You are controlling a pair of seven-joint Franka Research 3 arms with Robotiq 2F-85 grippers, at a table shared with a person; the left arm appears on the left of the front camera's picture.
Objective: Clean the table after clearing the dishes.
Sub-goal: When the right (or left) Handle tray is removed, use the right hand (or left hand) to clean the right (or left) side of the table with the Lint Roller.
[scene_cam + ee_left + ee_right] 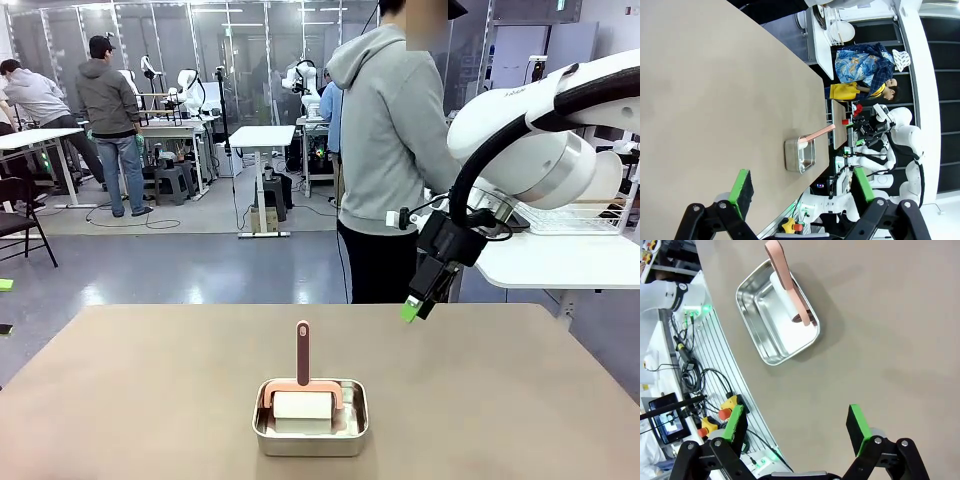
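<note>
Right gripper [412, 308] is hovering above the table [130, 400], at 1 o'clock from the steel pan [310, 441]. Its green pads are standing wide apart, gripping nothing. Left gripper [802, 186] is likewise gaping and empty. A pink-handled roller [302, 355] is resting in the pan.

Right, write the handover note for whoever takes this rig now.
Left gripper: jaws open, empty, above the table.
Right gripper: jaws open, empty, hovering over the far right.
Pink-handled roller lies in the steel pan, near edge, centre.
Person stands at the far side.
Done: the dishes seem moved to the side rack.
Left: grasp roller, clean table.
</note>
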